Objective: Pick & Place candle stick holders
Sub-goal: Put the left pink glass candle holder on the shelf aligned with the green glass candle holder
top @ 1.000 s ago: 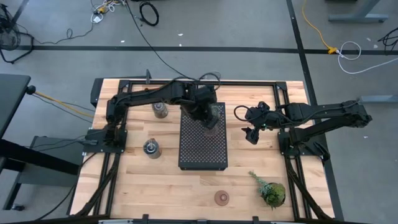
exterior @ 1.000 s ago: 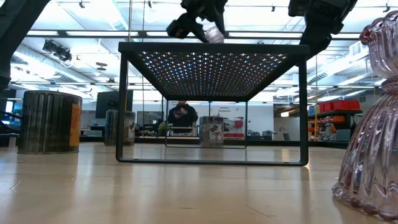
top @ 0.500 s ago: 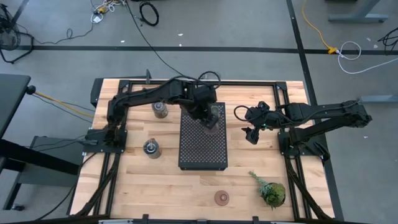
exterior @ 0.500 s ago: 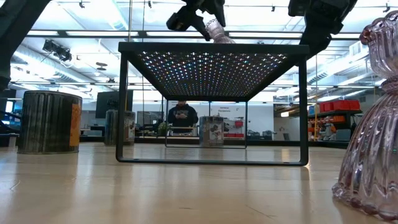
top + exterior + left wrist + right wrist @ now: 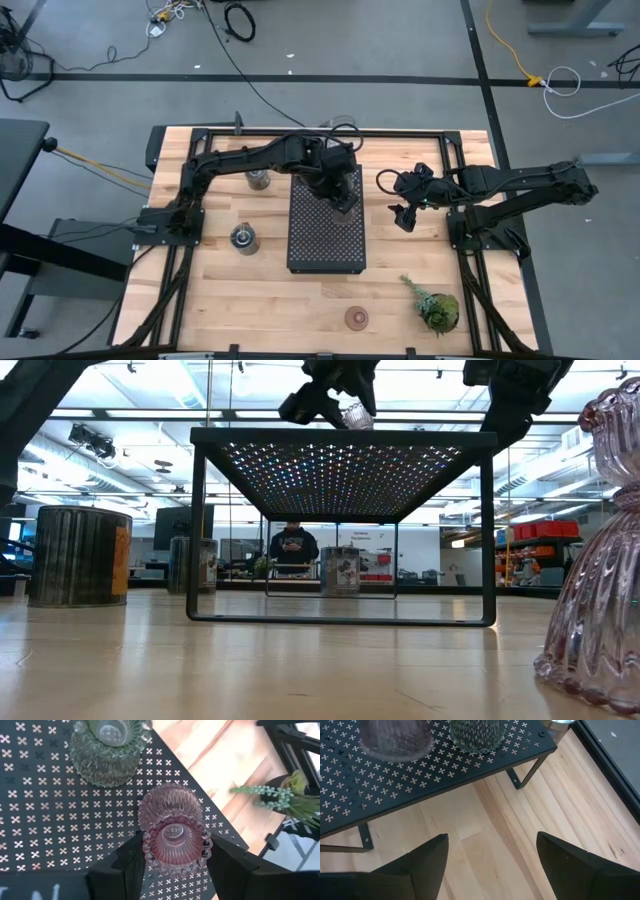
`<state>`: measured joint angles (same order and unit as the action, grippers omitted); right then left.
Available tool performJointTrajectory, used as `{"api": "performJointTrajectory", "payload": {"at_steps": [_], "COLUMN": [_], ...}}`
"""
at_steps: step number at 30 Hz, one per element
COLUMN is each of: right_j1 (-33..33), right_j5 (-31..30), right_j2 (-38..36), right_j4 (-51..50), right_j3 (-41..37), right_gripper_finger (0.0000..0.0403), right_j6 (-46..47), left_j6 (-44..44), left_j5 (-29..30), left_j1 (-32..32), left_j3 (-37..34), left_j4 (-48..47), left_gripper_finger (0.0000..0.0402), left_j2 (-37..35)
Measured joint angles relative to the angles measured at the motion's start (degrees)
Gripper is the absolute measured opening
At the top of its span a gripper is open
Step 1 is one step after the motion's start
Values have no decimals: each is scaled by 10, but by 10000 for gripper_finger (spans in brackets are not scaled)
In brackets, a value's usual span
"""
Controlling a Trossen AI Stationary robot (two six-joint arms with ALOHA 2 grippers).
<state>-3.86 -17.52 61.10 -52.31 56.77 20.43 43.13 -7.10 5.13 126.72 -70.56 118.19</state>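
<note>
Two holders are at the tray (image 5: 326, 245) right now: the pale green glass holder (image 5: 106, 751) is already sitting on the perforated top, and I'm holding the pink holder (image 5: 174, 839) just beside it with my left gripper (image 5: 341, 192). Jaws are clamped on its beaded rim, one on each side. In the low view it is sitting right at the tray's top edge; can't tell if it's touching down yet.

I'm working at the tray's 12 o'clock end, green one and pink both toward 1.

Left to move, from the overhead: brownish holder (image 5: 356, 318) at 5 o'clock near the plant sprig (image 5: 433, 304). I'm not finding a fourth one.

My right gripper (image 5: 403, 199) is idling at 3 o'clock off the tray's top corner, jaws spread, empty.

Judging roughly two thirds done once this one is released.
</note>
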Motion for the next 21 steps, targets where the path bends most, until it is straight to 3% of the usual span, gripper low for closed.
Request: {"api": "performJointTrajectory", "payload": {"at_steps": [21], "right_j1": [0], "right_j5": [0], "right_j2": [0], "right_j4": [0], "right_j3": [0], "right_gripper_finger": [302], "right_j6": [-2], "left_j6": [-4], "left_j5": [-13], "left_j1": [6], "left_j3": [0], "left_j4": [5], "left_gripper_finger": [188], "left_j2": [0]}}
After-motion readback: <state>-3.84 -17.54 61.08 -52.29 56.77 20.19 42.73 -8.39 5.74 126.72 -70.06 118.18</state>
